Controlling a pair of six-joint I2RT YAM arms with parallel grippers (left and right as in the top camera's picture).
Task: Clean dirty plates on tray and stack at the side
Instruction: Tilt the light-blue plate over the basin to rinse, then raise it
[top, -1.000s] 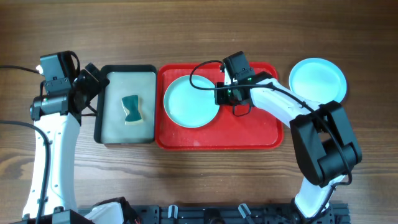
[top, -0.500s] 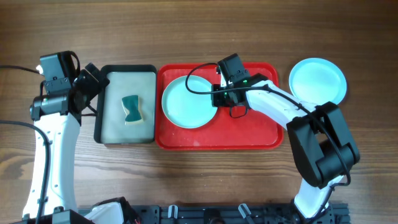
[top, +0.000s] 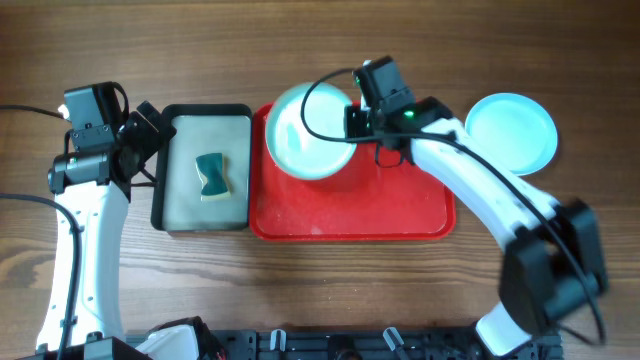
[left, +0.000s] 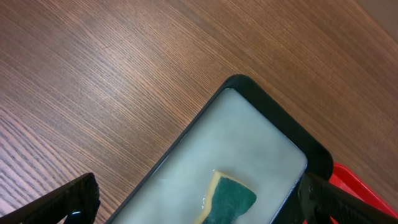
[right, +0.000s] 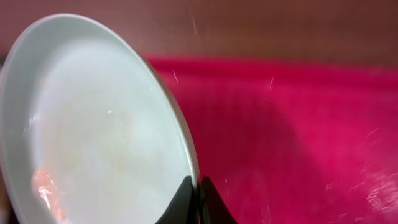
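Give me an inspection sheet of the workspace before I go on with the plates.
Surface: wooden table, no spills seen.
Job's things: red tray, no plate lying in it. Smeared plate held tilted over its far left corner, with faint orange-brown marks inside. Blue plate on the table right of the tray. Only two plates seen.
Clutter: black-rimmed tray left of the red one, green sponge inside.
Grippers: right claw shut on the smeared plate's rim. Left claw open and empty, at the black-rimmed tray's left rim.
Cables: black cable loops above the held plate; second cable at the left edge.
Surroundings: black rail along the near edge.
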